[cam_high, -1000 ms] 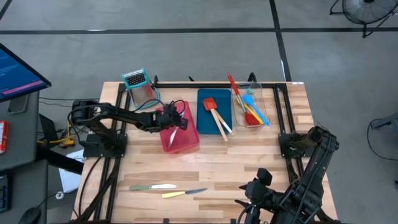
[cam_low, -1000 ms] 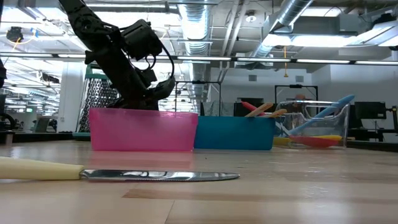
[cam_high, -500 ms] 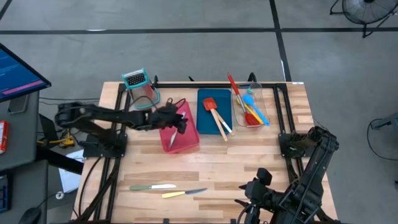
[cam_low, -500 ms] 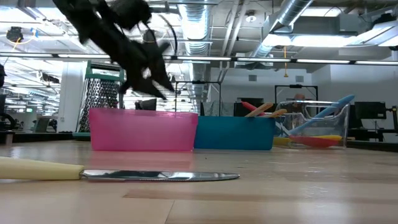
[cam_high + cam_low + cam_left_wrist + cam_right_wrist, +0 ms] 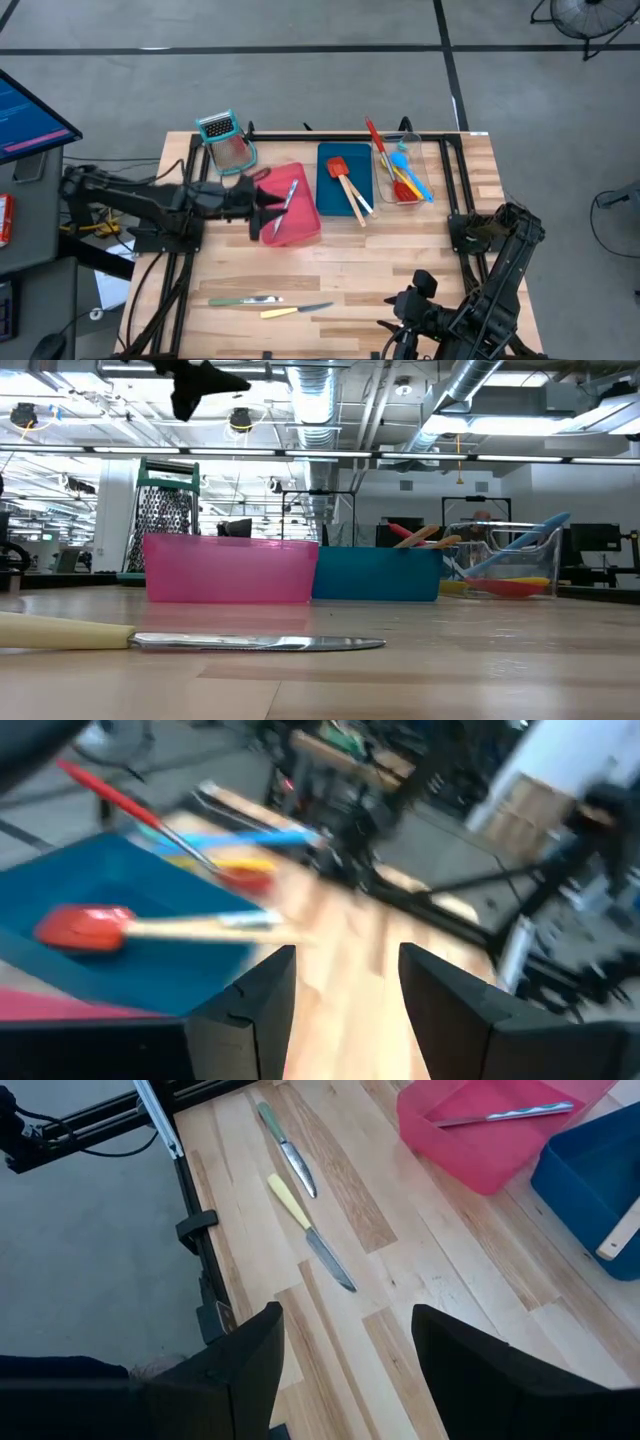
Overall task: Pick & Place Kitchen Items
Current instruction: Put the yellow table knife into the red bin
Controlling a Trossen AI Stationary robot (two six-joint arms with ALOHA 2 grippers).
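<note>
Left claw open and empty beside pink tray with knife inside; next, approach green knife on surface low, grab handle; right claw open, parked near edge.

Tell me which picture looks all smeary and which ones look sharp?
The left wrist view is smeared with motion blur: the blue tray and red spatula look streaky. The high and right wrist views are sharp, the yellow-handled knife crisp. The low view is sharp too.
</note>
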